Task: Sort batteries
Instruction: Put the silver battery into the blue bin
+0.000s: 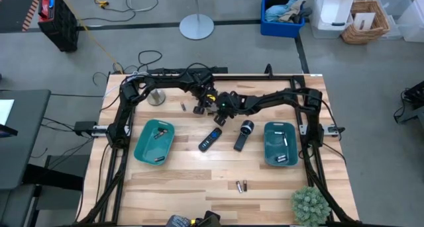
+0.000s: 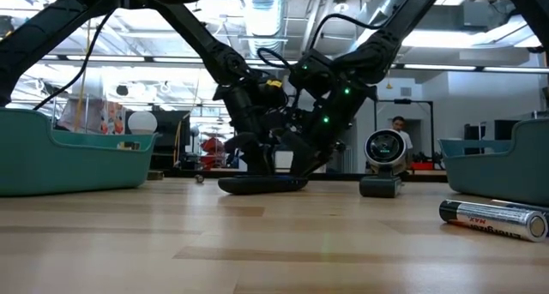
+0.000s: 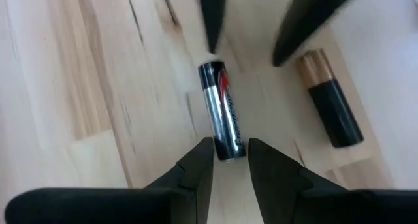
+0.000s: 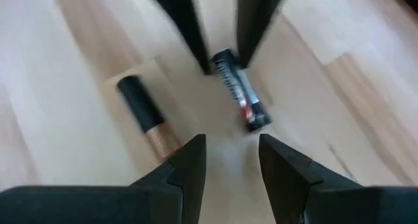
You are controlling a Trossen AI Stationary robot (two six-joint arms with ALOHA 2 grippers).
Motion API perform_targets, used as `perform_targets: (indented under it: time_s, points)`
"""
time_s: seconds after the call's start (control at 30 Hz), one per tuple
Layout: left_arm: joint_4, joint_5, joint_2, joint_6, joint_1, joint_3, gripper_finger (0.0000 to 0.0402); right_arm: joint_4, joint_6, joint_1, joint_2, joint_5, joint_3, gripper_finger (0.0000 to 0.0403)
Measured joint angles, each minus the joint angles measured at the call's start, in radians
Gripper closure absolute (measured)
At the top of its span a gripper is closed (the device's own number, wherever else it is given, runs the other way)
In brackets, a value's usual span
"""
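Note:
A silver-and-black battery [image 3: 221, 110] [image 4: 240, 90] lies flat on the wood between both grippers, at the table's far middle. A black battery with a copper end [image 3: 330, 96] [image 4: 147, 116] lies beside it. My left gripper [image 3: 230, 160] [image 1: 202, 108] is open and points down, its fingertips close on either side of one end of the silver battery; whether they touch it, I cannot tell. My right gripper [image 4: 228, 165] [image 1: 222, 114] is open just above the battery's other end. One more battery [image 1: 183, 106] lies to the left, and two batteries [image 1: 240, 185] lie near the near edge.
Two teal trays [image 1: 154, 141] [image 1: 280, 143] sit left and right, each with small items inside. A flat black remote [image 1: 210, 139] and a black flashlight [image 1: 243, 134] lie between them. A metal cylinder [image 1: 156, 96] stands at far left; a green plant [image 1: 309, 204] stands at the near right corner.

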Motion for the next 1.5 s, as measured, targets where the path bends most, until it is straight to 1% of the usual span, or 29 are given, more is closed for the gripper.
perform_targets:
  time_s: [0.2,0.37,0.7,1.03,1.17,1.33,1.5]
  points:
    - [0.005,0.005,0.000,-0.001,-0.003,0.002,0.0307,-0.066,-0.001,0.009,0.000,0.097,0.001,0.0243]
    - [0.004,0.006,0.000,-0.001,-0.004,0.002,0.0307,-0.082,0.017,0.000,-0.001,0.139,0.003,0.0243]
    - [-0.002,0.005,0.000,-0.001,0.000,0.002,0.0307,0.010,0.029,-0.022,0.000,0.140,0.000,0.0243]
    - [0.002,0.005,0.000,0.000,-0.002,0.002,0.0307,-0.023,0.071,-0.022,0.001,0.130,0.000,0.0243]
    - [-0.001,0.004,0.000,0.000,-0.001,0.002,0.0307,-0.007,0.085,-0.021,0.026,0.110,0.001,0.0243]
    - [-0.004,0.002,-0.002,0.000,0.001,0.002,0.0307,0.054,0.101,-0.011,0.063,0.112,0.004,0.0243]
    - [-0.005,0.005,-0.002,0.004,0.002,0.002,0.0307,0.089,0.104,-0.005,0.067,0.110,0.003,0.0243]
